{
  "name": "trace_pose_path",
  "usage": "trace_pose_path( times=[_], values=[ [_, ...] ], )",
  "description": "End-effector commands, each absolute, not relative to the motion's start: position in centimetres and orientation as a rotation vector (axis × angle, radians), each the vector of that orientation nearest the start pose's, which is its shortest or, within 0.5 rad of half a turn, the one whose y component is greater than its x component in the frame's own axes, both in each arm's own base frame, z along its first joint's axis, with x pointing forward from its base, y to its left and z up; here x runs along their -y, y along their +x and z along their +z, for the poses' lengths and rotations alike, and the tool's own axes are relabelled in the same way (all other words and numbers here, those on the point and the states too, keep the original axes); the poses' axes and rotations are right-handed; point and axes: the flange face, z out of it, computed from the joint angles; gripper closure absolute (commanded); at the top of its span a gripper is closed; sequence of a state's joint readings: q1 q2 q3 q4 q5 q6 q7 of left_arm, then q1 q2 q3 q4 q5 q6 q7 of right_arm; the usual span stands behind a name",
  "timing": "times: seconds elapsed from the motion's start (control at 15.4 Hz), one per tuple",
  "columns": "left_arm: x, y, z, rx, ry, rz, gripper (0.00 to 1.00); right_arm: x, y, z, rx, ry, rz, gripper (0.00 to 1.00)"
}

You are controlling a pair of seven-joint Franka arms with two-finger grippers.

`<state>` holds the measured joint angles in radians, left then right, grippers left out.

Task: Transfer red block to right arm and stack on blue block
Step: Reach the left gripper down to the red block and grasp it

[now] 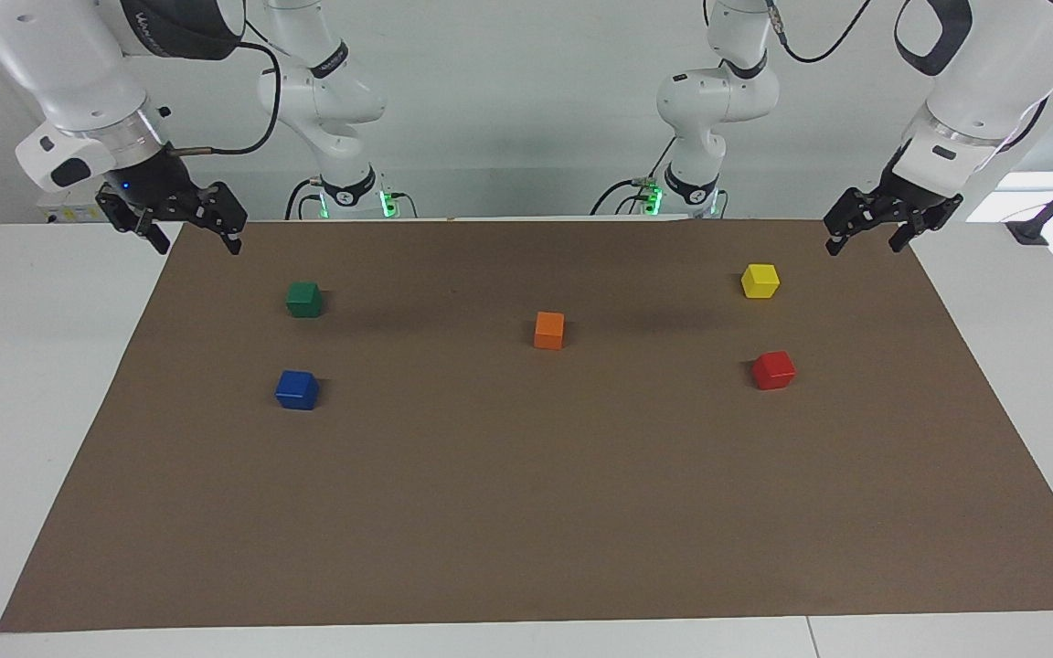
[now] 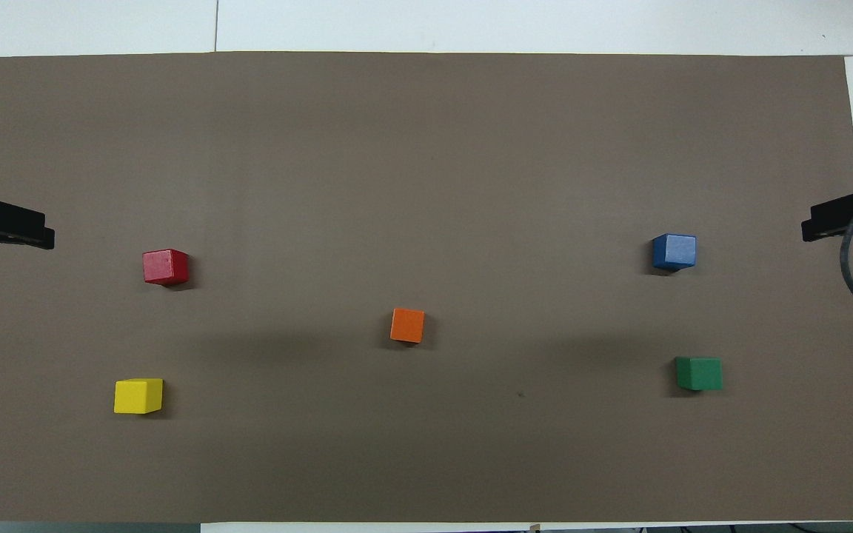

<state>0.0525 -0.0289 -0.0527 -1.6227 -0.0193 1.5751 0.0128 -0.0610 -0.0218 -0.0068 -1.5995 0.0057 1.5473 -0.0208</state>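
Note:
The red block [image 1: 773, 369] lies on the brown mat [image 1: 526, 512] toward the left arm's end; it also shows in the overhead view [image 2: 166, 266]. The blue block [image 1: 297, 389] lies toward the right arm's end, and also shows in the overhead view [image 2: 674, 251]. My left gripper [image 1: 865, 245] hangs open and empty over the mat's edge at its own end, well apart from the red block. My right gripper [image 1: 195, 242], with the blue light, hangs open and empty over the mat's edge at its end. Both arms wait.
A yellow block [image 1: 760, 281] lies nearer to the robots than the red block. A green block [image 1: 304, 299] lies nearer to the robots than the blue block. An orange block [image 1: 548, 330] lies mid-mat. White table surrounds the mat.

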Motion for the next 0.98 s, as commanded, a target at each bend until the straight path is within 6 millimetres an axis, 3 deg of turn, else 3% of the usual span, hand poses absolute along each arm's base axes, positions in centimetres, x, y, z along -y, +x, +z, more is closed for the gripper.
trace_pose_path(
  times=[0.0, 0.33, 0.52, 0.78, 0.91],
  values=[
    [0.4, 54.6, 61.9, -0.043, -3.151, 0.041, 0.00, 4.1, 53.9, 62.2, -0.094, -3.142, 0.034, 0.00],
    [0.3, 54.5, 61.4, -0.017, -3.152, 0.082, 0.00, 4.2, 53.9, 62.2, -0.099, -3.141, 0.034, 0.00],
    [-0.3, 54.7, 59.4, 0.008, -3.153, 0.061, 0.00, 4.3, 53.8, 62.2, -0.104, -3.140, 0.036, 0.00],
    [0.3, 55.8, 52.7, -0.006, -3.150, 0.034, 0.00, 4.3, 53.8, 62.1, -0.108, -3.129, 0.045, 0.00],
    [0.3, 55.9, 48.0, 0.000, -3.150, 0.024, 0.00, 4.3, 53.6, 61.8, -0.105, -3.121, 0.058, 0.00]
  ],
)
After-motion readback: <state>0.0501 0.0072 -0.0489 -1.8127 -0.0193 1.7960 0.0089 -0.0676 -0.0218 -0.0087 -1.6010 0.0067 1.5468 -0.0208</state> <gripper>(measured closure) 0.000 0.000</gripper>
